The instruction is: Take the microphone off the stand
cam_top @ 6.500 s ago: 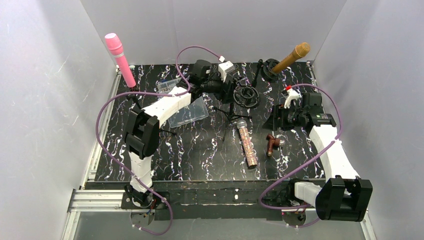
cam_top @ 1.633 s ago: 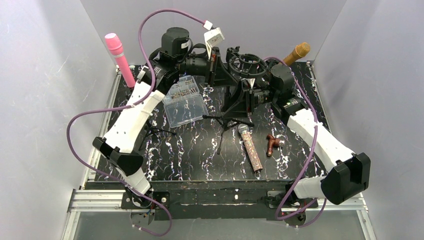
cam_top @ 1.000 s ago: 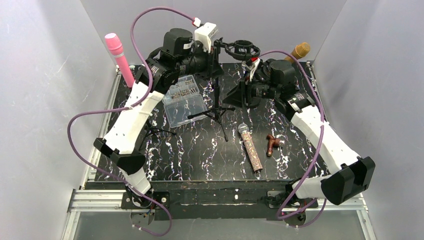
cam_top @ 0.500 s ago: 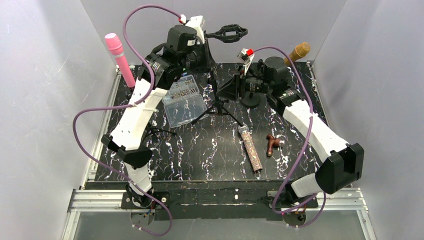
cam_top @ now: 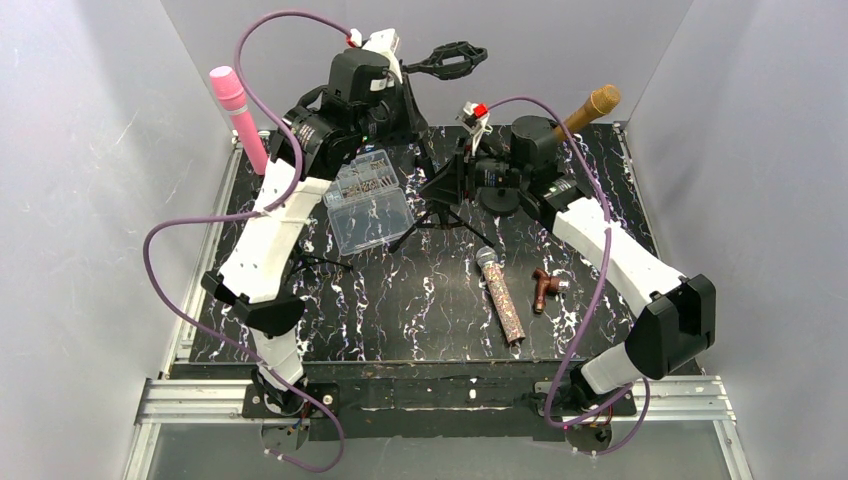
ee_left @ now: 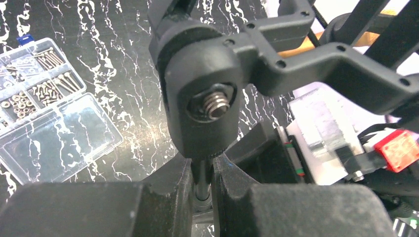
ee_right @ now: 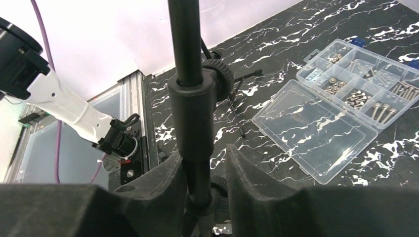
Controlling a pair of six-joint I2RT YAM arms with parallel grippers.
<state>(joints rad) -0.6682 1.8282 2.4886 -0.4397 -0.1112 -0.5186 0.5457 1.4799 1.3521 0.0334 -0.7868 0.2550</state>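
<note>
A black tripod stand (cam_top: 432, 170) is upright at the back centre, its empty shock mount (cam_top: 455, 58) at the top. My left gripper (cam_top: 408, 98) (ee_left: 201, 170) is shut on the thin rod just under the stand's swivel joint (ee_left: 202, 98). My right gripper (cam_top: 445, 185) (ee_right: 207, 168) straddles the lower pole (ee_right: 190, 74); the pole rests against one finger and a gap shows at the other. A glittery microphone (cam_top: 498, 295) lies flat on the table. A pink microphone (cam_top: 238, 115) stands at the back left, and a gold microphone (cam_top: 585, 110) at the back right.
A clear plastic screw box (cam_top: 370, 200) (ee_left: 44, 108) (ee_right: 341, 98) lies open just left of the tripod's legs. A small reddish-brown fitting (cam_top: 545, 288) lies right of the glittery microphone. White walls close in on three sides.
The left gripper has swung the stand's head up and to the left, bringing the stand upright. The right gripper has moved left onto the lower pole, and its jaws have narrowed.
</note>
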